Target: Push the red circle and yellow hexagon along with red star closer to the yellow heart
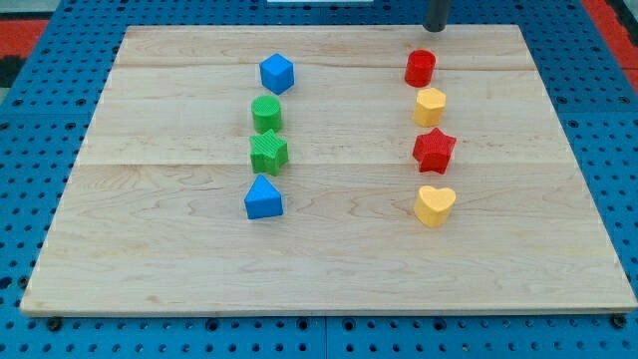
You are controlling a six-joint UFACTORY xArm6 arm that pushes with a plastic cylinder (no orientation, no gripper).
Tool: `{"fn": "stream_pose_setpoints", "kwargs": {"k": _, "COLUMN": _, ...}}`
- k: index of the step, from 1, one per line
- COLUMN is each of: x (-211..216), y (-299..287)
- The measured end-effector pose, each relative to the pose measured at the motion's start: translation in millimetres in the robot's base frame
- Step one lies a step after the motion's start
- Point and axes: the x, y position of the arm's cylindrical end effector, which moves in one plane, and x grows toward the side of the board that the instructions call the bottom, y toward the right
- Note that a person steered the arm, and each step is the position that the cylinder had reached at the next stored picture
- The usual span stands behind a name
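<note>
The red circle (421, 68), yellow hexagon (430, 106), red star (435, 151) and yellow heart (435, 205) stand in a column on the right half of the wooden board, from the view's top to its bottom, with small gaps between them. My tip (436, 29) is at the board's top edge, just above and slightly right of the red circle, not touching it.
A second column stands left of centre: blue cube (277, 73), green circle (266, 114), green star (268, 153), blue triangle (263, 198). The wooden board (150, 249) lies on a blue pegboard surface.
</note>
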Motion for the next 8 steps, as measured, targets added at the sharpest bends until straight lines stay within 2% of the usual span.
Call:
{"fn": "stream_pose_setpoints", "kwargs": {"k": 3, "x": 7.4, "y": -10.8}}
{"fn": "stream_pose_setpoints", "kwargs": {"k": 4, "x": 29.5, "y": -25.5}}
{"fn": "stream_pose_setpoints", "kwargs": {"k": 7, "x": 167.4, "y": -31.6}}
{"fn": "stream_pose_setpoints", "kwargs": {"k": 8, "x": 167.9, "y": -31.9}}
